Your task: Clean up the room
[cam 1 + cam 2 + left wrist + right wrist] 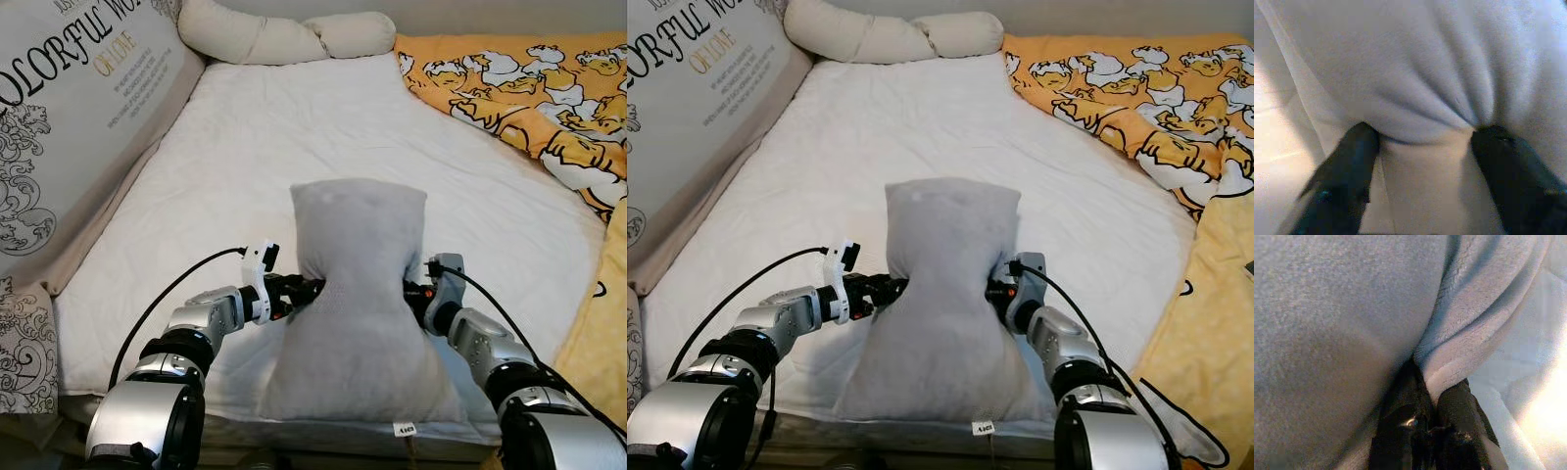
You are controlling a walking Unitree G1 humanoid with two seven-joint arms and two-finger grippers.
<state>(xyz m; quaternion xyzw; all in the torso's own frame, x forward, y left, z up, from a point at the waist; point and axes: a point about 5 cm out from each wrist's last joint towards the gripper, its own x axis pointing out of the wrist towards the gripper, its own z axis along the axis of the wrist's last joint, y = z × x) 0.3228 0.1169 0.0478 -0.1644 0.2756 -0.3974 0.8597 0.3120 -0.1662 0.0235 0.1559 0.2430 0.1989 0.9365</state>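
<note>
You've got the grey pillow (359, 294) standing up on the near edge of the bed (245, 147), squeezed in at its waist from both sides. Your left pincer (312, 289) is pressed into the pillow's left side; from the left wrist view its two black fingers (1347, 171) sit fairly wide apart with a bulge of grey fabric gathered between them. Your right pincer (413, 289) is dug into the right side, and there the fingers (1405, 416) are nearly together, pinching a fold of the pillow's plush cover. The pillow's top flares out above the grip and its base spreads wide over the mattress edge, a small white tag (404, 428) showing at the bottom. Beyond it, the white sheet lies bare. A long cream bolster (284, 37) lies across the head, a big printed cushion (78, 117) leans along your left, and a yellow cartoon blanket (529, 98) is bunched up on your right.
</note>
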